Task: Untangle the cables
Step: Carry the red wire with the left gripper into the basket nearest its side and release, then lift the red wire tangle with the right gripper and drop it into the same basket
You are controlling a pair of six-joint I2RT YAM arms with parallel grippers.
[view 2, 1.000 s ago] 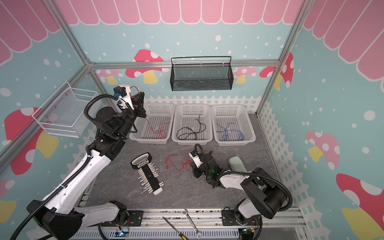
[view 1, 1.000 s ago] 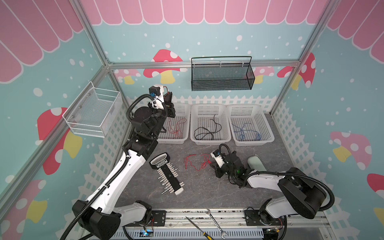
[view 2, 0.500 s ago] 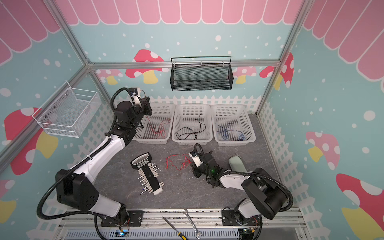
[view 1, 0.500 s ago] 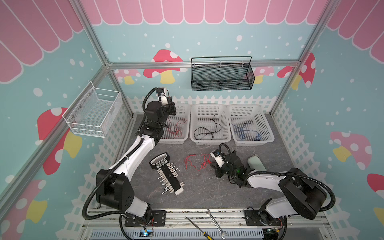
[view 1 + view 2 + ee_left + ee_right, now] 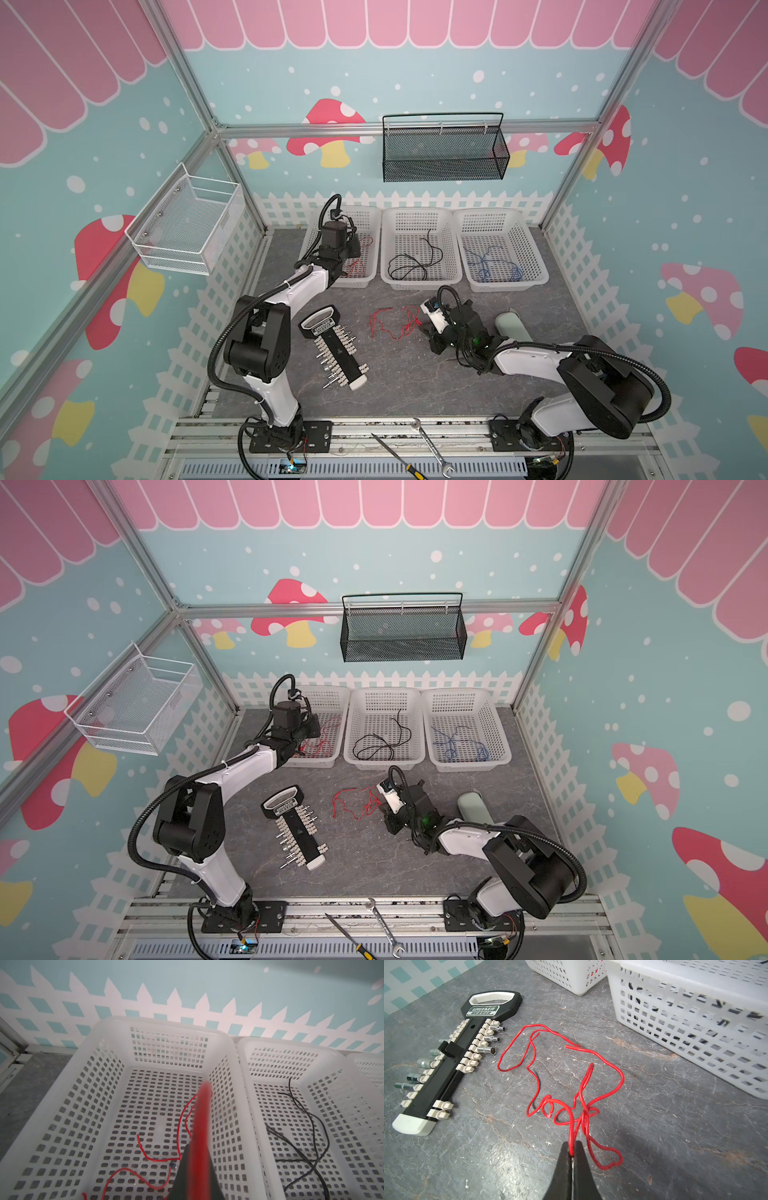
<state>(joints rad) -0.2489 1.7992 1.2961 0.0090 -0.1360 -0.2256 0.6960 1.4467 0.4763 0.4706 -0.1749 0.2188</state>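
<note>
Red tangle (image 5: 586, 1112) on the worktop (image 5: 675, 1147), pinched at its near end.
Right fingers (image 5: 563, 1159) clamp the red tangle, which sprawls ahead toward the socket rail (image 5: 446, 1068); left fingers (image 5: 182, 1172), pinching a red strand (image 5: 200, 1126) over the left basket (image 5: 116, 1028), sit well apart.

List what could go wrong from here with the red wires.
1. The right gripper pinches the tangled red cable right beside its knot; pulling may tighten it.
2. Its loops lie close to the socket rail; dragging could snag a socket.
3. The left gripper holds a red strand over the left basket; released, it may drape over the rim.
</note>
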